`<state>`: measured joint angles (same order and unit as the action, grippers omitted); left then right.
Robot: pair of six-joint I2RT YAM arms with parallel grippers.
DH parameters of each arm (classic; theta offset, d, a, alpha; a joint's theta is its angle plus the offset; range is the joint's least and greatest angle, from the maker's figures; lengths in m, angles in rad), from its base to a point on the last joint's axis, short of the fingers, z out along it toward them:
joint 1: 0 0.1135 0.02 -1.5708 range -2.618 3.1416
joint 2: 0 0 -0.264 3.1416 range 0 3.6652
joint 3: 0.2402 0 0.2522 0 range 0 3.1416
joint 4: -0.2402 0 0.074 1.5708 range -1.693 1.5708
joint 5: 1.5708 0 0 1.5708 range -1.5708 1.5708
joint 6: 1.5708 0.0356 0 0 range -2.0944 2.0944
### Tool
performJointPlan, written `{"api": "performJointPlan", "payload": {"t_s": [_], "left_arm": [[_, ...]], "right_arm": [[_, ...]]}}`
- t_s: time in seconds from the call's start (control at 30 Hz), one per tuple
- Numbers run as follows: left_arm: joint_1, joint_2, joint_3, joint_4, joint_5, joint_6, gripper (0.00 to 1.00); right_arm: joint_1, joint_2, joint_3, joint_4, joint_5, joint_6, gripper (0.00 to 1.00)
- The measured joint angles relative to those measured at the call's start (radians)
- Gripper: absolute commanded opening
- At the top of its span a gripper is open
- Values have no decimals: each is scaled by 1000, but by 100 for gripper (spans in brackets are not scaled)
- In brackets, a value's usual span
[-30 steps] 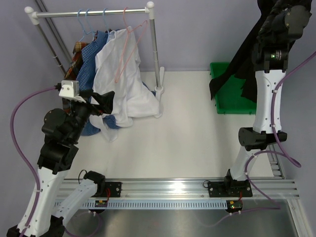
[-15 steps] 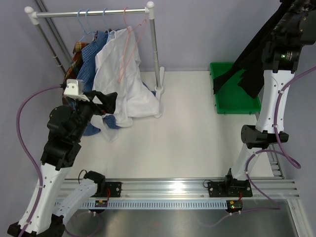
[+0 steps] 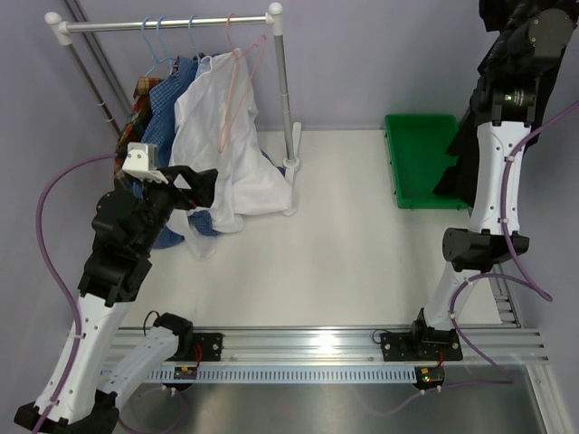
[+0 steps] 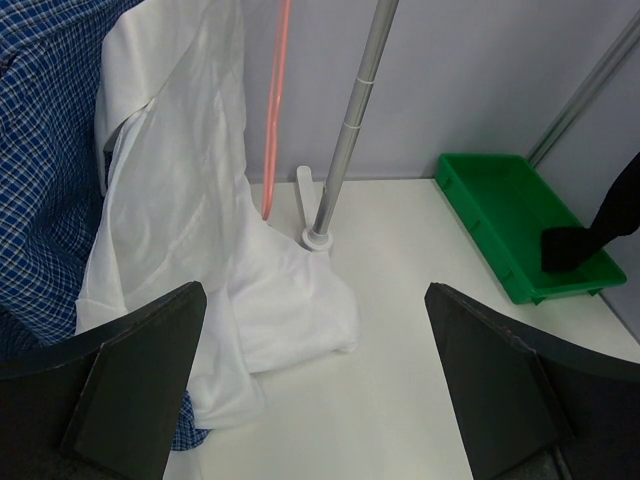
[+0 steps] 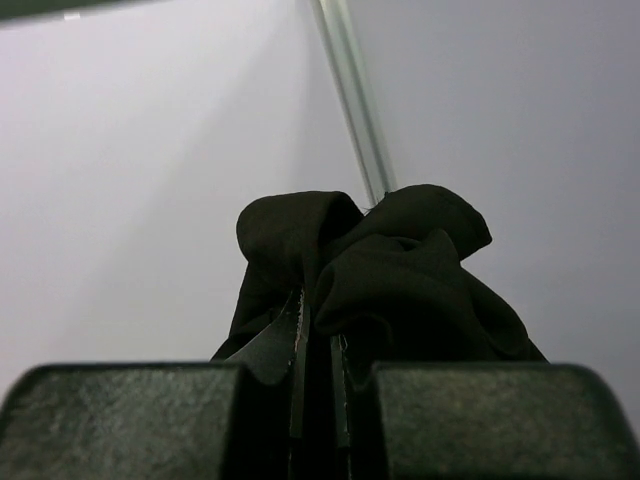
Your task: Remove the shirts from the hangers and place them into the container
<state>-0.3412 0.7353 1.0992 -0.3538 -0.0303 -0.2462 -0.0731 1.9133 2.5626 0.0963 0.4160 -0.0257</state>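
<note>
My right gripper (image 5: 318, 320) is raised high at the far right, shut on a bunch of the black shirt (image 5: 400, 270). The black shirt (image 3: 460, 167) hangs down behind the arm, and its lower end (image 4: 575, 245) reaches into the right side of the green container (image 3: 416, 167). My left gripper (image 4: 315, 295) is open and empty, just in front of the white shirt (image 4: 190, 200). The white shirt (image 3: 226, 149) hangs on a light blue hanger (image 3: 237, 77). Behind it are the blue checked shirt (image 3: 167, 127) and the red-brown plaid shirt (image 3: 142, 90), on light blue hangers (image 3: 158, 45).
The white-and-grey rail (image 3: 163, 25) stands at the back left; its right post (image 4: 355, 130) comes down to a foot on the table beside the white shirt's hem. Shirt tails pool on the table under the rail. The wall is close behind the container.
The right arm has barely moved, but the black shirt's lower end has swung from the container's left side to its right side. The left gripper has edged closer to the white shirt.
</note>
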Motion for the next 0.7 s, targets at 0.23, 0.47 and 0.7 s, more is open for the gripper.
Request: {"api": "performJointPlan", "payload": {"t_s": [0.23, 0.47, 0.7], "left_arm": [[0, -1, -13, -9, 17, -13, 99], [0, -4, -14, -16, 22, -22, 99], [0, -23, -19, -18, 24, -33, 99]], "right_arm": [[0, 63, -20, -79, -31, 1, 1], [0, 104, 11, -89, -45, 1, 1], [0, 112, 4, -70, -45, 19, 1]]}}
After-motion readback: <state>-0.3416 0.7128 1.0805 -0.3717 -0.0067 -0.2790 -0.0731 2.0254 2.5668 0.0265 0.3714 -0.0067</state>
